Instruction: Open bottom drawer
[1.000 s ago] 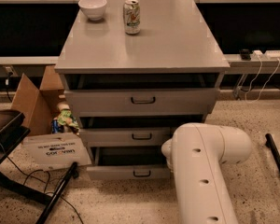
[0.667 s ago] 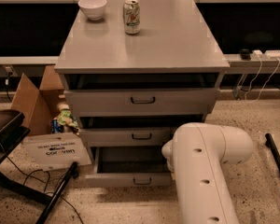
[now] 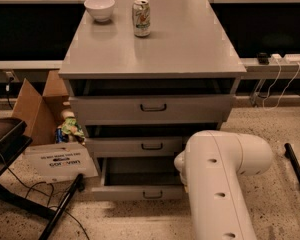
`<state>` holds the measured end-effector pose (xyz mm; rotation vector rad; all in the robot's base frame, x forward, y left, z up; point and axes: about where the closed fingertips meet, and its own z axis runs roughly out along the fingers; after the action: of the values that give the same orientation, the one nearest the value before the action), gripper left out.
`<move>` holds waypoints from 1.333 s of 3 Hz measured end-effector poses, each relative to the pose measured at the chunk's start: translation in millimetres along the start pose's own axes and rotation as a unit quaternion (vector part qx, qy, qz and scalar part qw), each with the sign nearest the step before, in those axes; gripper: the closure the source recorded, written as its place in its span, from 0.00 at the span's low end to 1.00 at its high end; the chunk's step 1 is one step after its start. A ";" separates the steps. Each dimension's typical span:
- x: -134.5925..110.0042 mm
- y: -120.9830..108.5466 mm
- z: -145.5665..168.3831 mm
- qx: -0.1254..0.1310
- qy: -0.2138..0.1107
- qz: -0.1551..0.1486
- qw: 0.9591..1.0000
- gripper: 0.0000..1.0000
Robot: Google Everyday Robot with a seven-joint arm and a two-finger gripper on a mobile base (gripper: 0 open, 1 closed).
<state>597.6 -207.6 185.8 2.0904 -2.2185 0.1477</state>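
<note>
1. Nearest me, filling the lower right of the frame, is the robot's white arm [image 3: 220, 184]. It reaches in toward the right end of the cabinet.
2. The gripper is hidden behind that arm, so I cannot tell whether the claw is spread or pressed together. I judge it sits by the drawers' right side.
3. The bottom drawer [image 3: 135, 190] is at lower centre and already pulled well out. Its grey tray shows, and its small dark handle [image 3: 152, 194] faces me untouched.
4. Bare floor in front of its front edge leaves room to slide further. A black bar [image 3: 60, 210] and the cardboard box's white printed side lie near its left corner, though, and could crowd it.
5. Above it, the middle drawer [image 3: 135, 146] and the top drawer [image 3: 150, 108] each stand slightly proud, with dark gaps over them.
6. At left, a cardboard box [image 3: 32, 109] leans beside the cabinet.
7. Farthest, on the cabinet top [image 3: 190, 49], a can [image 3: 141, 18] and a bowl [image 3: 99, 8] stand well back from the front edge, so they probably won't be disturbed by drawer pulling.
</note>
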 end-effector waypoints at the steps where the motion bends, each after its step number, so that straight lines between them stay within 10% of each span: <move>1: 0.0 0.0 0.0 0.000 0.000 0.000 1.000 0.57; 3: 0.0 0.1 0.1 0.000 0.000 0.000 1.000 0.04; 4: 0.0 0.1 0.1 0.000 0.000 0.000 1.000 0.00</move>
<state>597.5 -207.7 185.8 2.0903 -2.2184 0.1475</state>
